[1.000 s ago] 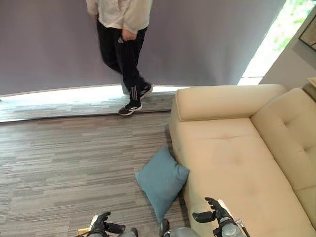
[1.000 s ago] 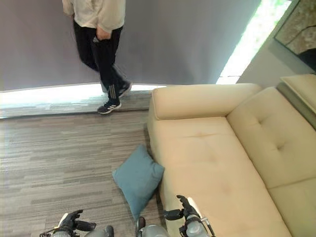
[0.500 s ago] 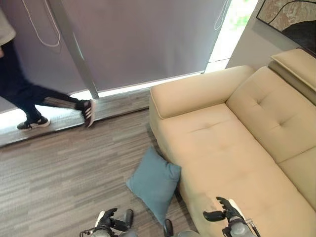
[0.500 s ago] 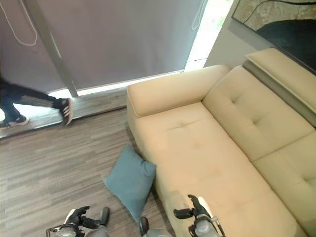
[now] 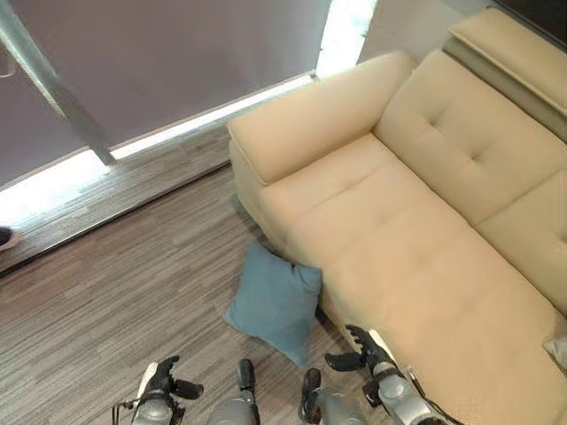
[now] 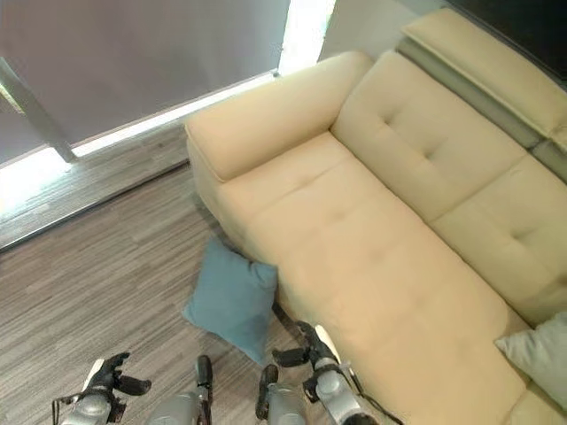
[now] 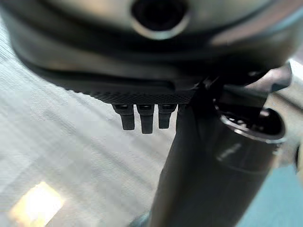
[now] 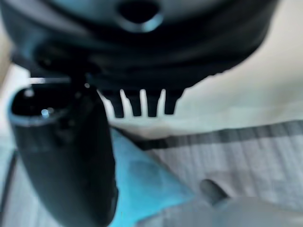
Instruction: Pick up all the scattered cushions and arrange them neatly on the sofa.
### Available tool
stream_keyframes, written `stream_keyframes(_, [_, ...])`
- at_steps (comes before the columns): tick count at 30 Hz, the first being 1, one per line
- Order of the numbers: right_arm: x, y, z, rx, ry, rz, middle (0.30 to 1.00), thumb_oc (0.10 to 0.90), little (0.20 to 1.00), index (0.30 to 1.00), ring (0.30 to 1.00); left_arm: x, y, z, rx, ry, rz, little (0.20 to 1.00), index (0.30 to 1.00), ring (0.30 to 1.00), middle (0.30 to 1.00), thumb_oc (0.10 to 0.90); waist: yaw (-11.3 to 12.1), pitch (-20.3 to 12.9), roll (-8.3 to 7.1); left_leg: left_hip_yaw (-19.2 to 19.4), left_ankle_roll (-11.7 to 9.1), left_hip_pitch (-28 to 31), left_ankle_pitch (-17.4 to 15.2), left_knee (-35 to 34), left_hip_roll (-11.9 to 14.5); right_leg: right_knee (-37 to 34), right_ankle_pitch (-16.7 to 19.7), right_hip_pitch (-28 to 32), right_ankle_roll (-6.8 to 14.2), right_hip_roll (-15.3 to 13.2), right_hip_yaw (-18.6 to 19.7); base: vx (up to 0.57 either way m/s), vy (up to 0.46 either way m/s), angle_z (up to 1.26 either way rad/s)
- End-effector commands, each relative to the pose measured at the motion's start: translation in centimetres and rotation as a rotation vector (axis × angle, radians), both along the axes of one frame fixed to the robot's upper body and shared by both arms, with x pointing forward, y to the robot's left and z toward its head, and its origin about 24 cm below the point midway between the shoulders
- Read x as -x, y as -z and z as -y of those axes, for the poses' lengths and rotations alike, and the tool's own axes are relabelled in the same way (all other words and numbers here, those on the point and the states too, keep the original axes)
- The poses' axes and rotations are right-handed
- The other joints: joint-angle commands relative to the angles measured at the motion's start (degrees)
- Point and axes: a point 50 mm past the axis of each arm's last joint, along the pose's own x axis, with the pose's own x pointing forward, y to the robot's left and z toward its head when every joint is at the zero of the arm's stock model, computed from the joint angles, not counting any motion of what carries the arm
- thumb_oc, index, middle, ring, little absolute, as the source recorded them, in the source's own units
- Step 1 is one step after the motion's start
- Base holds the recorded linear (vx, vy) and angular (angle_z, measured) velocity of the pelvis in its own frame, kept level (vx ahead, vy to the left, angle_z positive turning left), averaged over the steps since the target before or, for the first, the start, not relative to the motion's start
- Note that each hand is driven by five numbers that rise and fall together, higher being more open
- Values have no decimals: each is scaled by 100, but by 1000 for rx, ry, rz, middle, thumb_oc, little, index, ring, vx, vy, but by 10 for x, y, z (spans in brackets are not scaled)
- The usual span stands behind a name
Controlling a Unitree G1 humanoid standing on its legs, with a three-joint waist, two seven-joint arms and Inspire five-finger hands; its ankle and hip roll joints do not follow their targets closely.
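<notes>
Nearest: both arms low and drawn in, short of the sofa (image 5: 425, 266). Left robot hand (image 5: 159, 382) over bare floor (image 5: 106, 292), well apart from the sofa; fingers loosely spread, thumb out, nothing in it. Right robot hand (image 5: 363, 350) just at the sofa's front edge, fingers relaxed and parted, also empty; its wrist view shows straight fingers (image 8: 137, 105) with blue fabric beyond them. Next out: blue cushion (image 5: 273, 301) on the floor, propped against the sofa's front face, one corner touching the base, tilted rather than flat. Judged soft, light, squashy; no stiffness to lever against, woven cover likely not slippery, nothing breakable. Likely to sag and fold if pinched at a single corner. Better hold, I'd say: upper edge near the sofa, fingers behind and thumb in front, or one hand at each side edge. Farther: seat bare toward the armrest. Farthest along the sofa, a pale cushion (image 6: 542, 347) already on the seat at its far end.
</notes>
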Motion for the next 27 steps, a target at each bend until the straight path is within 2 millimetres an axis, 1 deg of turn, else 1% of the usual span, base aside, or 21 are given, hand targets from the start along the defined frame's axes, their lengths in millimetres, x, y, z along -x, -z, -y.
stream_keyframes(1, [-22, -19, 11, 23, 27, 112, 900, 800, 900, 900, 900, -23, -10, 9, 17, 7, 135, 900, 900, 900, 900, 800, 92, -100, -192, -349, -190, -574, -735, 472, -106, -542, -71, -2, 179, 202, 314, -152, -14, 10])
stream_keyframes(2, [-24, -20, 10, 11, 34, 112, 900, 800, 900, 900, 900, -28, -12, 14, 41, 6, 154, 900, 900, 900, 900, 800, 93, -62, -162, -333, -202, -697, -709, 446, -108, -615, -62, -61, 158, 194, 295, -151, -30, -6])
stream_keyframes(4, [-30, -23, 8, 14, 44, 123, 900, 800, 900, 900, 900, -37, -13, 22, 48, 45, 175, 900, 900, 900, 900, 800, 65, 41, -70, -319, -204, -952, -647, 538, -107, -604, -23, -285, 142, 200, 399, -110, -7, -13])
stream_keyframes(6, [-38, -27, 5, 19, 40, 134, 900, 800, 900, 900, 900, -47, -16, 30, 59, 84, 200, 900, 900, 900, 900, 800, 67, 196, 32, -316, -196, -1205, -612, 631, -106, -485, 4, -589, 102, 154, 459, -99, -4, -4])
stream_keyframes(8, [-46, -29, 2, 49, 22, 132, 900, 800, 900, 900, 900, -57, -21, 36, 77, 104, 238, 900, 900, 900, 900, 800, 121, 371, 152, -348, -190, -1487, -549, 696, -123, -346, 9, -939, 66, 124, 476, -70, -36, -7])
stream_keyframes(9, [-55, -33, -1, 68, 14, 136, 900, 800, 900, 900, 900, -64, -25, 39, 88, 108, 261, 900, 900, 900, 900, 800, 169, 478, 242, -431, -240, -1649, -606, 735, -144, -240, -95, -1148, 89, 110, 506, -87, -36, -2])
stream_keyframes(10, [-56, -33, -1, 67, 14, 139, 900, 800, 900, 900, 900, -65, -25, 39, 88, 108, 264, 900, 900, 900, 900, 800, 166, 486, 242, -394, -199, -1737, -474, 739, -145, -267, 31, -1216, 51, 98, 465, -11, -47, 3])
stream_keyframes(11, [-61, -37, -2, 77, 10, 146, 900, 800, 900, 900, 900, -69, -27, 41, 99, 107, 276, 900, 900, 900, 900, 800, 189, 540, 293, -445, -243, -1772, -580, 736, -159, -177, -78, -1317, 95, 90, 505, -62, -26, 5])
stream_keyframes(13, [-72, -44, -4, 96, 7, 167, 900, 800, 900, 900, 900, -78, -32, 42, 104, 99, 313, 900, 900, 900, 900, 800, 199, 645, 372, -453, -251, -2033, -511, 743, -177, -101, -22, -1653, 110, 49, 512, -45, -36, 4])
stream_keyframes(14, [-72, -44, -4, 96, 7, 167, 900, 800, 900, 900, 900, -78, -32, 42, 104, 99, 313, 900, 900, 900, 900, 800, 199, 644, 372, -453, -251, -2034, -511, 743, -177, -100, -22, -1654, 110, 49, 512, -109, -35, 4])
stream_keyframes(15, [-84, -56, -5, 110, 12, 212, 900, 800, 900, 900, 900, -90, -41, 43, 113, 89, 372, 900, 900, 900, 900, 800, 211, 783, 437, -442, -258, -2360, -439, 772, -175, 15, 50, -2071, 130, 9, 549, -101, -36, 4])
stream_keyframes(18, [-105, -79, -1, 115, 49, 288, 900, 800, 900, 900, 900, -111, -59, 39, 114, 60, 469, 900, 900, 900, 900, 800, 208, 957, 542, -433, -265, -2895, -349, 851, -177, 222, 71, -2681, 143, -40, 580, -105, -38, 11])
stream_keyframes(20, [-118, -97, 1, 104, 82, 354, 900, 800, 900, 900, 900, -124, -73, 40, 120, 63, 538, 900, 900, 900, 900, 800, 198, 1090, 601, -391, -278, -3231, -326, 929, -168, 341, 48, -3003, 145, -80, 622, -88, -9, 17])
stream_keyframes(21, [-125, -106, 4, 103, 100, 385, 900, 800, 900, 900, 900, -131, -81, 40, 122, 65, 583, 900, 900, 900, 900, 800, 192, 1147, 630, -401, -267, -3442, -339, 1024, -158, 539, 31, -3280, 157, -113, 645, -82, -18, 12])
stream_keyframes(23, [-139, -132, 6, 85, 134, 474, 900, 800, 900, 900, 900, -145, -98, 41, 129, 64, 660, 900, 900, 900, 900, 800, 171, 1248, 654, -385, -248, -3847, -384, 1261, -143, 797, -9, -3681, 151, -160, 695, -64, -15, 12])
stream_keyframes(25, [-150, -154, 10, 76, 162, 548, 900, 800, 900, 900, 900, -155, -114, 40, 136, 56, 741, 900, 900, 900, 900, 800, 171, 1275, 679, -389, -216, -4293, -462, 1542, -122, 1071, -32, -4133, 150, -216, 734, -22, -20, 15])
stream_keyframes(26, [-159, -175, 15, 58, 192, 610, 900, 800, 900, 900, 900, -162, -128, 39, 147, 48, 805, 900, 900, 900, 900, 800, 159, 1277, 669, -394, -192, -4730, -539, 1829, -76, 1318, -71, -4541, 145, -271, 763, -1, -15, 14])
stream_keyframes(27, [-159, -175, 15, 58, 193, 612, 900, 800, 900, 900, 900, -162, -128, 39, 147, 48, 807, 900, 900, 900, 900, 800, 159, 1276, 667, -392, -191, -4758, -547, 1853, -75, 1338, -76, -4567, 144, -274, 767, 10, -17, 14])
